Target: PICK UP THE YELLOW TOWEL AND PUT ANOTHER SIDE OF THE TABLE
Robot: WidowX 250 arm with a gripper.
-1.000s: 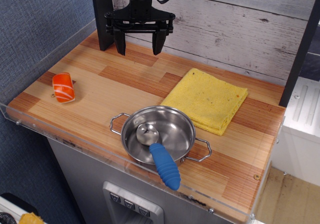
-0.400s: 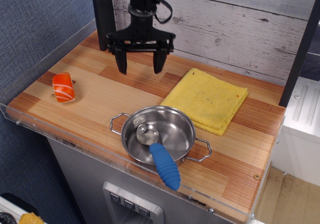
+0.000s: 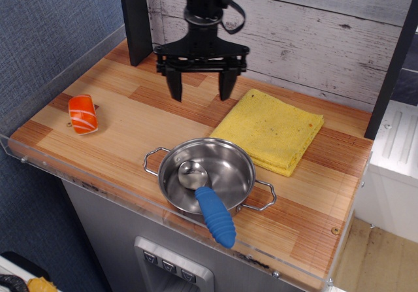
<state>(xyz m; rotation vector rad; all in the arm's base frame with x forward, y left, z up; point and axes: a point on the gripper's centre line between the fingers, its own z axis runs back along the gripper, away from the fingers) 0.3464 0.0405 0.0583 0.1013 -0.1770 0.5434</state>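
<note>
Yellow towel [image 3: 270, 130] on table [image 3: 117, 119] (wooden planks)

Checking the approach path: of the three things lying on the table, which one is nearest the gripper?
The yellow towel: its near corner lies just right of the open gripper. The steel pot sits nearer the front edge, and the orange sushi piece is far left.

Tool [image 3: 200, 95] — position changed: a second ago it hung near the back-left corner of the worktop [image 3: 130, 119], beside the dark post [image 3: 135, 17]; it has since travelled rightward and lower in view, now close to the left corner of the yellow towel [image 3: 271, 130] without touching it. Jaws — spread apart throughout, pointing down, nothing held between them.
</note>
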